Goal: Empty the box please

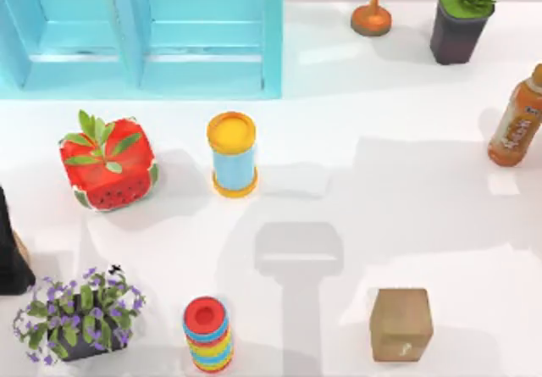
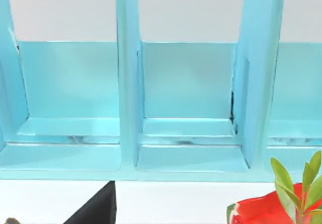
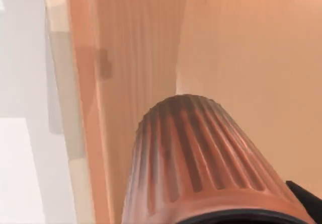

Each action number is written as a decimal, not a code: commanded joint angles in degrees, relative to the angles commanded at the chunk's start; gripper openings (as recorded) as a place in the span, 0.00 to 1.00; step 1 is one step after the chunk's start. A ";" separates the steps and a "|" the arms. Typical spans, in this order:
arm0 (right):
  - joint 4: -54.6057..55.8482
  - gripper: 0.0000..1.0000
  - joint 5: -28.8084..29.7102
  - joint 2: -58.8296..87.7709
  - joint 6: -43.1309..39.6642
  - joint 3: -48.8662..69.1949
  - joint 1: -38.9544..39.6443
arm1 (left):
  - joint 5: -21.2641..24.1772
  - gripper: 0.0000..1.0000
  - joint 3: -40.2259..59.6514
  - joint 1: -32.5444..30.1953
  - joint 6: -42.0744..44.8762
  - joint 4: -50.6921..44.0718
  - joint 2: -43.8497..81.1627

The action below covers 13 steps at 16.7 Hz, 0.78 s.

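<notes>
A brown cardboard box (image 1: 400, 324) stands closed near the table's front right; its inside is hidden. A cyan divided rack (image 1: 140, 34) lies at the back left, and its compartments (image 2: 188, 83) hold nothing. My left arm (image 1: 10, 254) sits at the table's left edge, and a dark part of my left gripper (image 2: 95, 211) faces the rack. The right wrist view looks straight onto a ribbed copper cup, very close. A dark sliver of my right gripper (image 3: 308, 200) shows beside it. An orange drink bottle (image 1: 517, 119) stands at the right edge.
A red watermelon-patterned cube with leaves (image 1: 108, 163), a blue and yellow can (image 1: 232, 154), a striped ring stack (image 1: 207, 335) and a purple flower pot (image 1: 78, 313) stand on the white table (image 1: 356, 182). A trophy (image 1: 374, 4) and a potted succulent (image 1: 461, 17) stand at the back right.
</notes>
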 joint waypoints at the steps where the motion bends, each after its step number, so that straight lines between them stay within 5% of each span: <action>1: 0.39 0.00 0.31 0.06 3.48 -0.69 3.30 | 0.00 1.00 0.00 0.00 0.00 0.00 0.00; 8: 9.29 0.00 1.33 2.82 31.07 -6.69 31.22 | 0.00 1.00 0.00 0.00 0.00 0.00 0.00; 13: 14.99 0.00 2.13 4.01 38.34 -11.06 37.61 | 0.00 1.00 0.00 0.00 0.00 0.00 0.00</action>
